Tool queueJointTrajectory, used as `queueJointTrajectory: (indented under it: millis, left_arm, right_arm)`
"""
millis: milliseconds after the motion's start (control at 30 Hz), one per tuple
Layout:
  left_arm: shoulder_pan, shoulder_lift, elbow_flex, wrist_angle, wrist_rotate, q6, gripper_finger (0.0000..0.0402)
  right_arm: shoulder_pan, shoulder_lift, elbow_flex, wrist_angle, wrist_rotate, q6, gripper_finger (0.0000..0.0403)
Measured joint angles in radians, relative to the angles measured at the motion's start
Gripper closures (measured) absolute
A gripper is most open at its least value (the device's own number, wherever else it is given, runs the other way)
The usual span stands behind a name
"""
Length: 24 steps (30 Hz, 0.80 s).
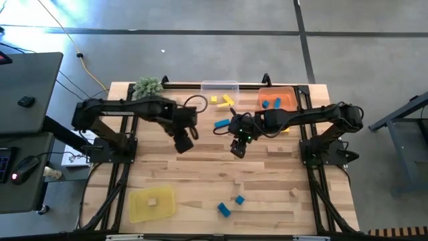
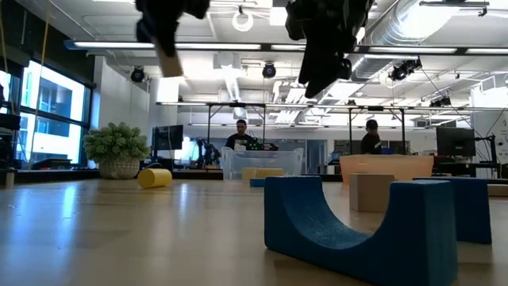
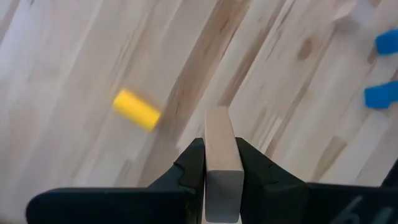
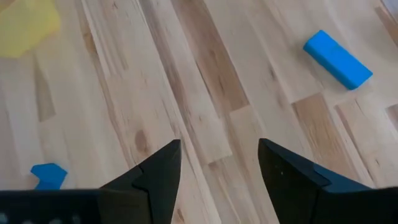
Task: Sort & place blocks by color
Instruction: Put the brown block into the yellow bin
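Transport step: left gripper (image 3: 221,163) pinches plain wood block (image 3: 221,152) above table (image 1: 200,167); next, carry to yellow tray (image 1: 137,209). Right gripper (image 4: 219,168) fingers spread, empty, mid-table.

The left claw (image 3: 221,171) grips a plain wooden block (image 3: 221,158) upright above the counter (image 3: 74,56); a yellow block (image 3: 136,109) and two blue blocks (image 3: 380,95) lie below.

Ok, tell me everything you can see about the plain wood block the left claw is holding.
The plain wood block is a pale, unpainted bar with smooth faces and square edges. It sits clamped between the left claw's two dark fingers, its length poking forward past them. It hangs above the table, touching nothing but the fingers.
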Motion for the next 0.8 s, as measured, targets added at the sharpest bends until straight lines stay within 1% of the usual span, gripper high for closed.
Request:
queueJointTrajectory:
  millis: [167, 300, 467, 700, 800]
  left_arm:
    - [-0.098, -0.045, -0.017, -0.066, -0.037, -0.140, 0.0365]
    - [-0.198, -0.096, -0.094, -0.068, -0.036, -0.290, 0.0365]
    - [-0.343, -0.149, -0.181, -0.061, -0.034, -0.515, 0.0365]
    - [-0.535, -0.162, -0.231, -0.054, -0.006, -0.739, 0.0365]
    - [-0.600, -0.163, -0.258, 0.001, -0.004, -0.792, 0.0365]
  right_arm:
    - [0.000, 0.000, 0.000, -0.009, -0.005, -0.001, 0.0202]
    - [0.000, 0.000, 0.000, -0.021, -0.005, -0.011, 0.0201]
    - [0.000, 0.000, 0.000, -0.034, -0.005, -0.025, 0.0201]
    - [0.000, 0.000, 0.000, -0.036, -0.005, -0.031, 0.0201]
    - [0.000, 0.000, 0.000, -0.036, -0.010, -0.028, 0.0201]
